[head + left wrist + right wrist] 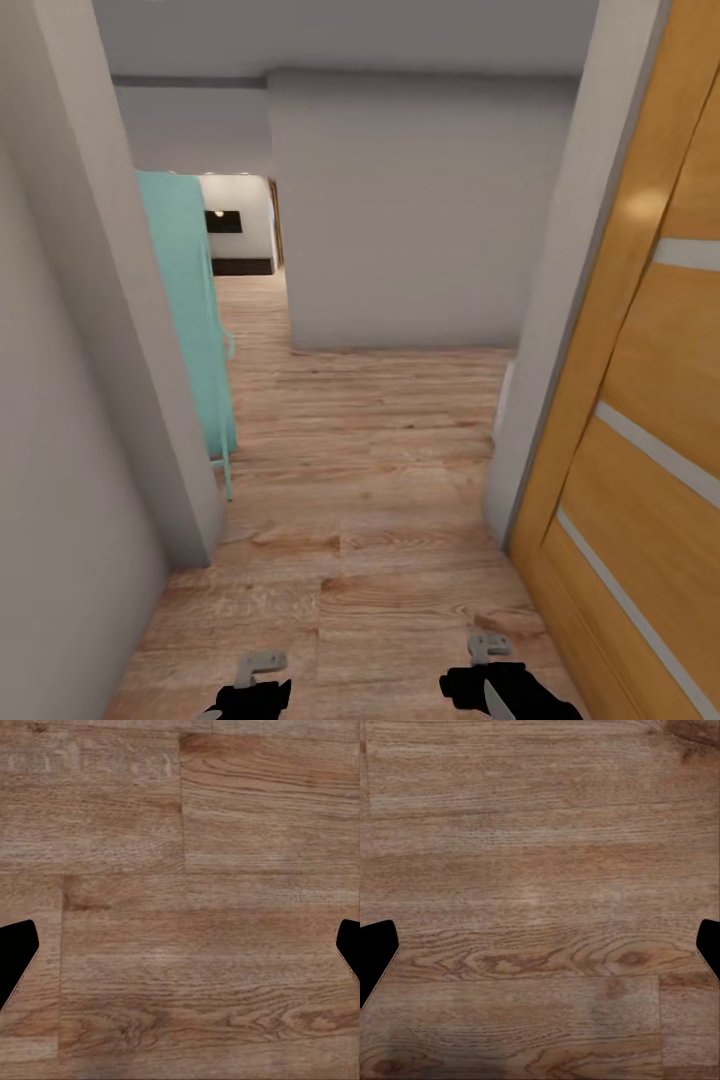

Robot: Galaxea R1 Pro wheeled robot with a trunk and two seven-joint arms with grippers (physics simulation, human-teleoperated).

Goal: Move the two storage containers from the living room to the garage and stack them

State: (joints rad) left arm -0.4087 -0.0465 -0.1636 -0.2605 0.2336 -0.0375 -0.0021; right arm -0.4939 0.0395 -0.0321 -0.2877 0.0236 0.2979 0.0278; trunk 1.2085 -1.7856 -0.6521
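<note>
The two storage containers are out of view. I stand in a narrow hallway on light wood-plank flooring, not the concrete garage floor. My left gripper and right gripper hang low at the near edge of the head view, both pointing down at the planks. In the left wrist view the left gripper is open, its dark fingertips spread wide over bare wood. The right gripper is open the same way, with nothing between its fingertips.
A wooden door with pale glass strips stands open close on my right. A grey wall corner crowds the left, with a teal panel behind it. A grey wall blocks straight ahead; the passage continues left toward a lit room with a dark cabinet.
</note>
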